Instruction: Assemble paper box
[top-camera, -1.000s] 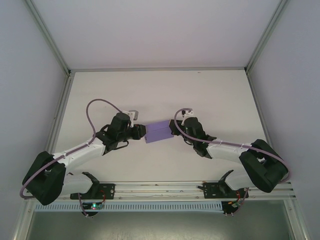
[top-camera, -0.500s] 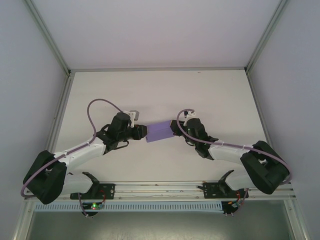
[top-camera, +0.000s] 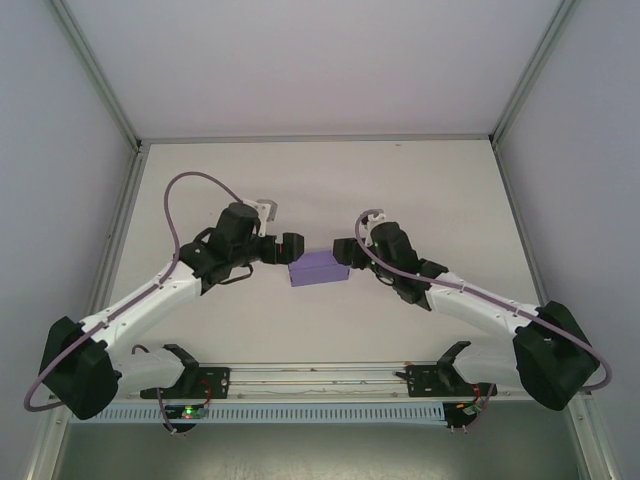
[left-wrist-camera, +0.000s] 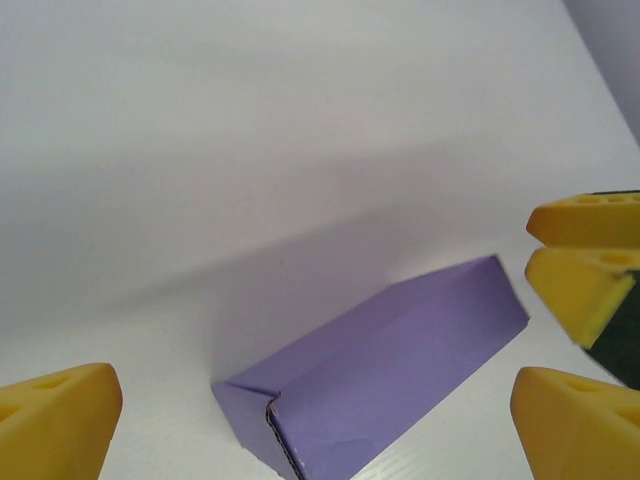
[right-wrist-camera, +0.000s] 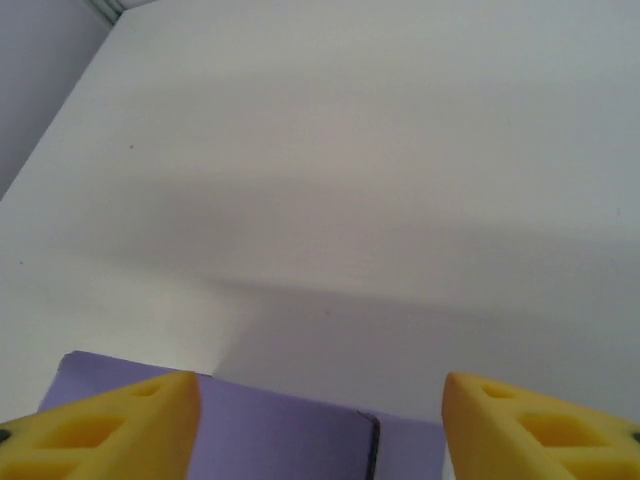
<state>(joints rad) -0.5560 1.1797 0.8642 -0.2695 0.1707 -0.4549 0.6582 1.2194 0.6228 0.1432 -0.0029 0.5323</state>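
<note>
The paper box (top-camera: 318, 267) is a small closed purple cuboid lying flat on the white table (top-camera: 300, 180), held by neither gripper. My left gripper (top-camera: 289, 247) hovers just off its left end, jaws wide open. In the left wrist view the paper box (left-wrist-camera: 390, 365) lies ahead between the spread yellow fingertips (left-wrist-camera: 55, 420), with a corner seam facing the camera. My right gripper (top-camera: 343, 248) stands open at the box's right end. In the right wrist view the paper box (right-wrist-camera: 280, 440) sits low between the yellow fingers (right-wrist-camera: 540, 430). The right gripper's yellow fingers (left-wrist-camera: 590, 260) show beyond the box in the left wrist view.
Grey enclosure walls (top-camera: 60, 150) with metal frame rails (top-camera: 120, 230) border the table on the left, back and right. The arm bases and a slotted rail (top-camera: 320, 380) run along the near edge.
Both grippers have opened and let go of the paper box. It now rests on the table, and both arms have moved up from it.
</note>
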